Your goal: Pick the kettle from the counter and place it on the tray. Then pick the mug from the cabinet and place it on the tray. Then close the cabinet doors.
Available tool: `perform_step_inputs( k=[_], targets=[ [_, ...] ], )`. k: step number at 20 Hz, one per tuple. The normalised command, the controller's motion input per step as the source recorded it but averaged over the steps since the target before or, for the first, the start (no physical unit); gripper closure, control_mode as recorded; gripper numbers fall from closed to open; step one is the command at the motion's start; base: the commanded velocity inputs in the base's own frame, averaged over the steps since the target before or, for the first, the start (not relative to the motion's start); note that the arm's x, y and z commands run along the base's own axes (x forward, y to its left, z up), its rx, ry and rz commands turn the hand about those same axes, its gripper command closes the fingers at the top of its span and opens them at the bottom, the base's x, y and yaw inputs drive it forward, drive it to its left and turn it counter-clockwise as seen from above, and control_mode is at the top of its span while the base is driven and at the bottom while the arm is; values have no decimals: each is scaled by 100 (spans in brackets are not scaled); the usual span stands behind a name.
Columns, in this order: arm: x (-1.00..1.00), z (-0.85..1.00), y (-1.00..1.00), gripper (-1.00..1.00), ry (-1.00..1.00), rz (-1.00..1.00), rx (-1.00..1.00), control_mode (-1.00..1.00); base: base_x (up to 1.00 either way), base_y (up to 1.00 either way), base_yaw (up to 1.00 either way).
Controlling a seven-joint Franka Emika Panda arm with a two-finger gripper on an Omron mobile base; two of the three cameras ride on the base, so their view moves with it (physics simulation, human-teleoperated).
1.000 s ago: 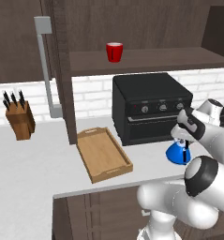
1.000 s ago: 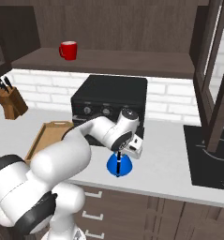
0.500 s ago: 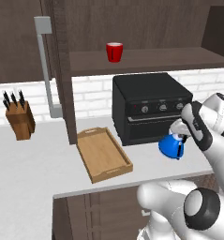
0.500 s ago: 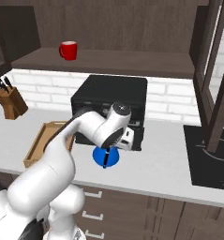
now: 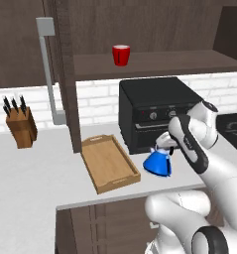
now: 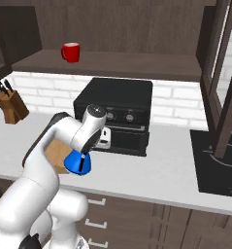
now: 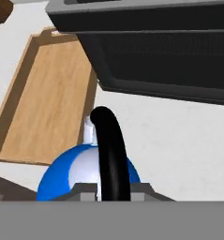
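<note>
My gripper [image 5: 165,145] is shut on the thin black arched handle of the blue kettle [image 5: 158,163], which hangs a little above the counter [image 5: 35,173] in front of the black oven. The light-wood tray [image 5: 108,163] lies just left of the kettle, with nothing in it. In the hand view the kettle [image 7: 85,174] sits below my gripper [image 7: 112,188], with the tray [image 7: 43,98] up and to the left. From the right, the kettle [image 6: 78,163] partly hides the tray. The red mug [image 5: 121,54] stands on the cabinet [image 5: 164,63] shelf. Both cabinet doors [image 6: 219,82] stand open.
A black toaster oven [image 5: 157,111] fills the counter behind the kettle. A wooden knife block [image 5: 22,127] stands at the far left by the wall. A dark cooktop [image 6: 219,160] lies at the right. The left door's grey bar handle [image 5: 48,69] hangs above the counter to the left of the tray.
My gripper has carried the kettle leftward along the front of the oven, from the oven's right side to beside the tray. Nothing else has moved.
</note>
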Motion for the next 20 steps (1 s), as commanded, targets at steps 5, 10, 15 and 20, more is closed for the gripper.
perform_step_inputs(
  k=[5, 10, 15, 20],
  targets=[
    [10, 1, 67, 100, 0, 15, 0, -100, 0, 0, 0],
    [21, 15, 62, 100, -3, 6, 0, -100, 0, 0, 0],
    [13, 19, 58, 100, -6, 2, 0, -100, 0, 0, 0],
    [17, 7, 51, 100, -5, 0, 0, -100, 0, 0, 0]
  ],
)
